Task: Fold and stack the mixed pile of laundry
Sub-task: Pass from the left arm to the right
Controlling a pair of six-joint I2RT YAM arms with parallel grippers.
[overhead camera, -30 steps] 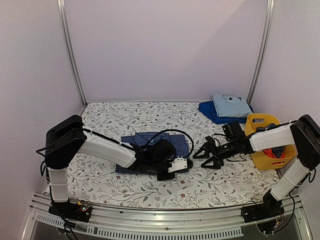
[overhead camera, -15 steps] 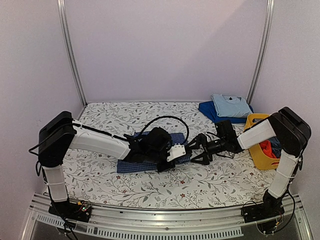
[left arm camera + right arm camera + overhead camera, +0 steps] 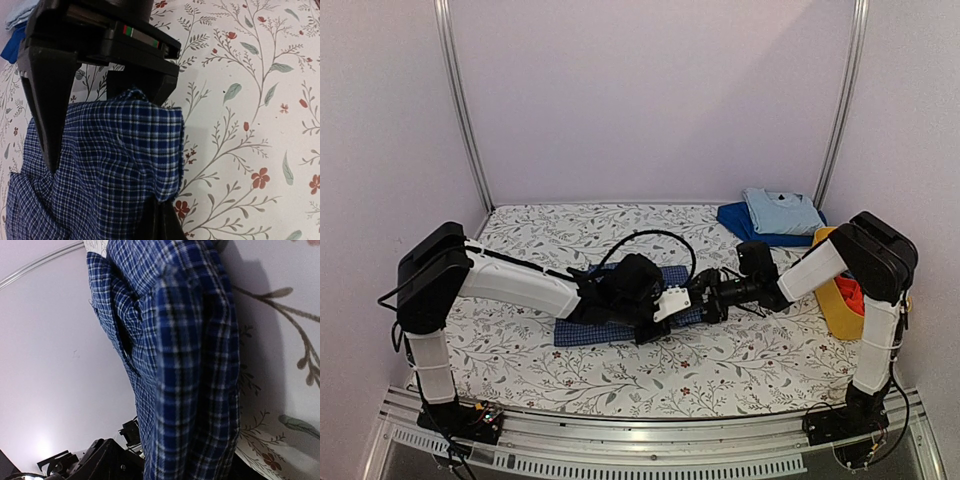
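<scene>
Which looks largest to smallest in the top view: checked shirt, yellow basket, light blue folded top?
Checked shirt
Then light blue folded top and yellow basket, unranked: the right arm hides part of the basket.

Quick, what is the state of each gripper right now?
Left gripper: shut on the blue checked shirt.
Right gripper: at the shirt, partly open and closing.

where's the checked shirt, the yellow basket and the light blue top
checked shirt (image 3: 582,331), top view, its flat left part
yellow basket (image 3: 838,318), top view, its near wall
light blue top (image 3: 780,210), top view, middle of the folded cloth
</scene>
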